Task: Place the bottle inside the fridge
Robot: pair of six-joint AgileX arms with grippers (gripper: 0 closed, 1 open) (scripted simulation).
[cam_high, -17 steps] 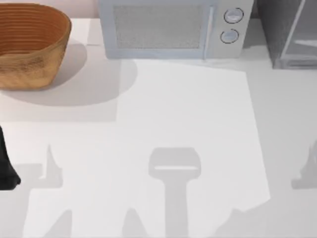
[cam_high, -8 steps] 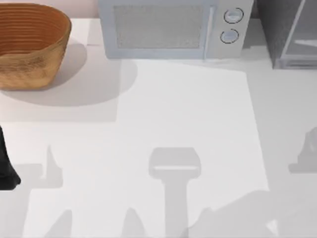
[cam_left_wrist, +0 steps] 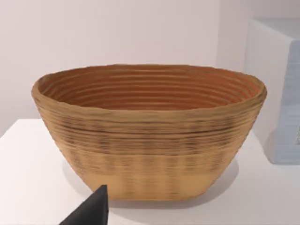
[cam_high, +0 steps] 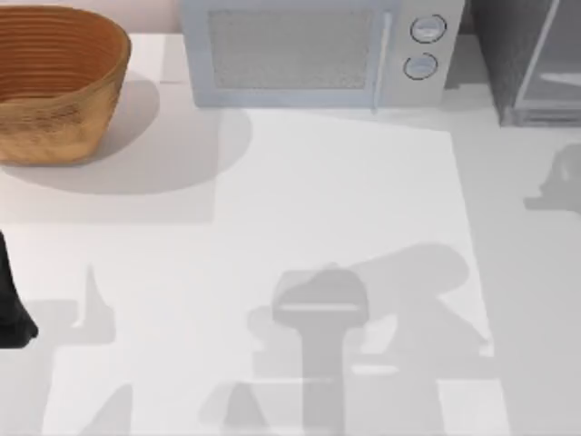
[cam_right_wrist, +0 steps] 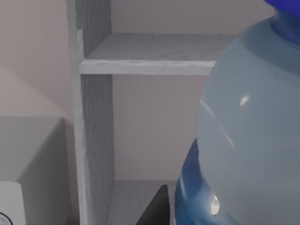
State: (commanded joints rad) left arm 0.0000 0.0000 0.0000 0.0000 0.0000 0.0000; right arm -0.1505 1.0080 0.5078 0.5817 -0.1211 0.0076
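The bottle [cam_right_wrist: 248,136] looms close before the right wrist camera, its blue cap cut off at the frame edge, in front of the fridge [cam_right_wrist: 93,117], whose open interior shows a shelf. From above, the fridge [cam_high: 531,64] is cropped at the far right of the surface [cam_high: 345,209]. Whether the right jaws are clamped on the bottle I cannot tell; nor the left jaws' state. The left arm [cam_high: 11,304] sits at the left edge. The basket [cam_left_wrist: 147,133] holds nothing; a microwave [cam_high: 318,54] stands far centre

Brown woven oval wicker basket [cam_high: 54,82] at the far left of the white worktop [cam_high: 300,209], casting a soft shadow to its right, white boxy microwave [cam_high: 313,53] with a mesh door and two round knobs [cam_high: 424,45] at the far middle, just right of the basket
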